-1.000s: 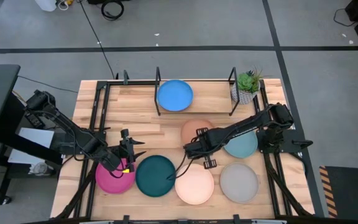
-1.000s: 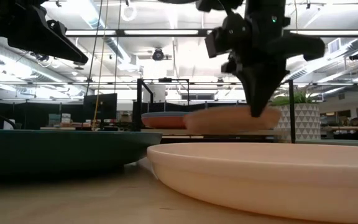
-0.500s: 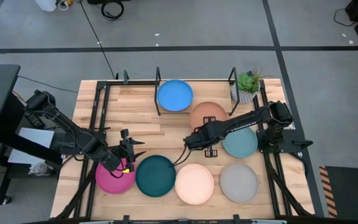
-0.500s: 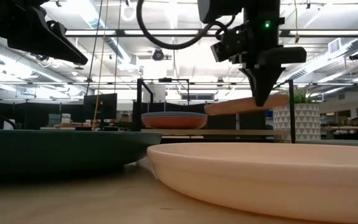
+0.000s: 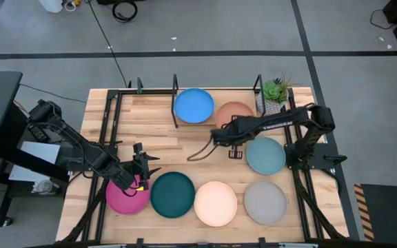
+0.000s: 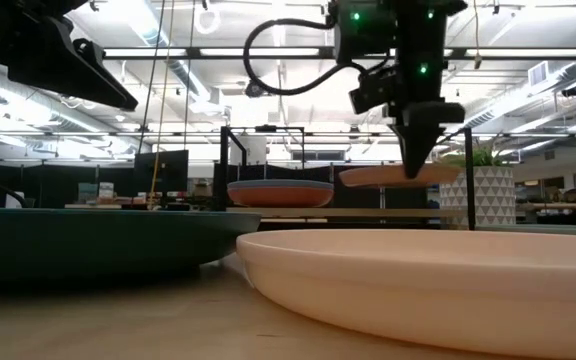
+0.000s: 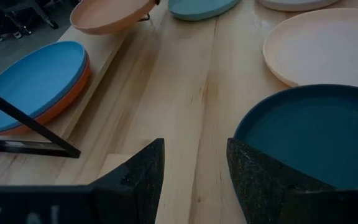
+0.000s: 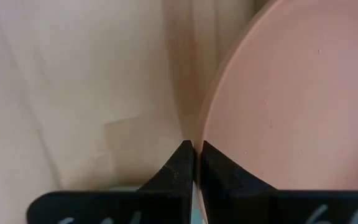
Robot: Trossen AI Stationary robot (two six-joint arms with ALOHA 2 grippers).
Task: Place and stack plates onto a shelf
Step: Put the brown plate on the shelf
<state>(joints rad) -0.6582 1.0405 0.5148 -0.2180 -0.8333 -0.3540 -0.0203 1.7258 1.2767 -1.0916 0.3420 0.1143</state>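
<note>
Tan round matte plate (image 5: pixel 235 112), clamped by its rim in the right gripper (image 5: pixel 218 136), hangs level over the black-rod shelf (image 5: pixel 257 89) at the table's far edge, ready for setting down, while the left gripper (image 5: pixel 143 180) waits, fingers apart, near the front-left corner.

Matte smooth tan plate (image 8: pixel 291 112) pinched at its rim by the right gripper (image 8: pixel 192 163), dull black, table (image 5: pixel 150 145) of pale planked wood – satin, faint grain, shelf (image 5: pixel 176 103) framed in thin black metal rods, left gripper (image 7: pixel 194 177) fingers (image 7: pixel 263 180) of rough, speckled dark padding, teal plate (image 7: pixel 316 134) matte.
</note>
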